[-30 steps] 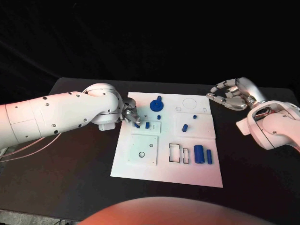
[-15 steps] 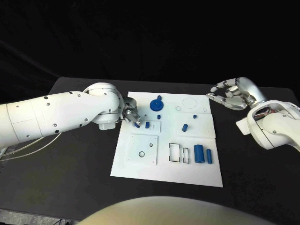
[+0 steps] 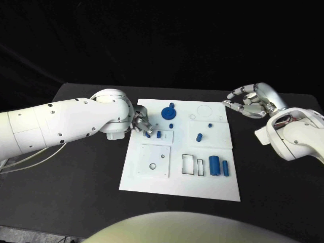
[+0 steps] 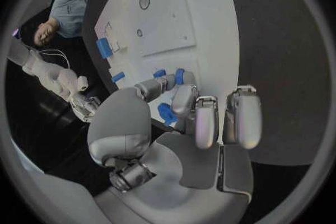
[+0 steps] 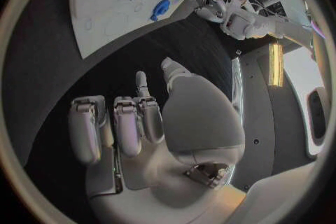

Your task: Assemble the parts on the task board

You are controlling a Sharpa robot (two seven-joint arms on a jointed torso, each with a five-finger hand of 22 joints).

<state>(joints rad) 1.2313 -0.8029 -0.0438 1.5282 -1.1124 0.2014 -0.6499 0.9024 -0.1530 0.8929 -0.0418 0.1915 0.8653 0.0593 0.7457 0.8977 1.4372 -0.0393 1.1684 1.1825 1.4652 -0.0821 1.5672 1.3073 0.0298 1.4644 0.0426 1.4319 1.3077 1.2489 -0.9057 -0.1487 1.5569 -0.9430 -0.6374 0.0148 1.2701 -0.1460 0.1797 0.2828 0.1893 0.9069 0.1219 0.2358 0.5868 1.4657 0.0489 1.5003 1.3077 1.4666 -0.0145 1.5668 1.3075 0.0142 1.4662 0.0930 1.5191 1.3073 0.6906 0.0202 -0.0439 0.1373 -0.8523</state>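
Note:
The white task board [image 3: 178, 177] lies in the middle of the black table. My left hand [image 3: 139, 123] is low over the board's upper left corner. Its fingertips pinch a small blue part [image 3: 147, 134] [image 4: 167, 113], with a second blue peg [image 3: 159, 134] just beside it. A round blue part with a knob [image 3: 168, 112] sits at the board's far edge, and two blue cylinders [image 3: 219, 166] lie near its right edge. My right hand [image 3: 248, 104] [image 5: 140, 123] hovers off the board's far right corner. Its fingers are loosely bent and it holds nothing.
Small blue pegs [image 3: 199, 136] [image 3: 209, 125] [image 3: 171, 126] stand on the board's far half. Rectangular slots [image 3: 193, 165] and a square plate with holes [image 3: 155, 161] mark its near half. Bare black table [image 3: 67, 197] surrounds the board.

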